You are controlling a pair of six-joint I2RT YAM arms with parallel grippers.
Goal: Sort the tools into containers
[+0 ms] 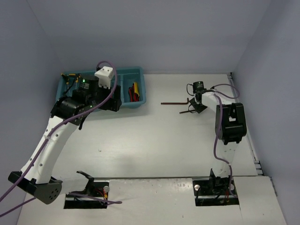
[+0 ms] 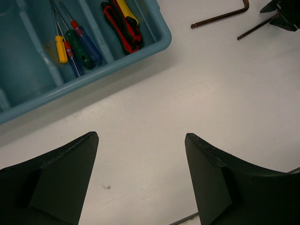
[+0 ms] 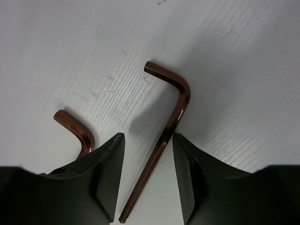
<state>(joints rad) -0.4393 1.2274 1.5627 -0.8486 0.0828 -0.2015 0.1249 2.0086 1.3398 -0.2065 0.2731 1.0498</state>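
1. Left wrist view: teal tray (image 2: pixel 117 63) on the table (image 2: pixel 187 103); screwdrivers (image 2: pixel 75 47) with yellow, green, blue and red handles lie together in one compartment. Sorted.
2. Red-handled pliers (image 2: pixel 123 26): in the tray's end compartment, next to the screwdrivers' compartment. Sorted.
3. First hex key (image 3: pixel 171 122): flat on the table, well apart from the tray, off its pliers end. Unsorted.
4. Second hex key (image 3: pixel 77 129): just beside the first, nearer to the tray. Unsorted.
5. Right gripper (image 3: pixel 147 140): jaws narrow, straddling the first key's long shank, not visibly clamped.
6. Left gripper (image 2: pixel 140 138): wide, empty, over the table near the tray.
7. Estimate: mostly done; two keys outstanding.
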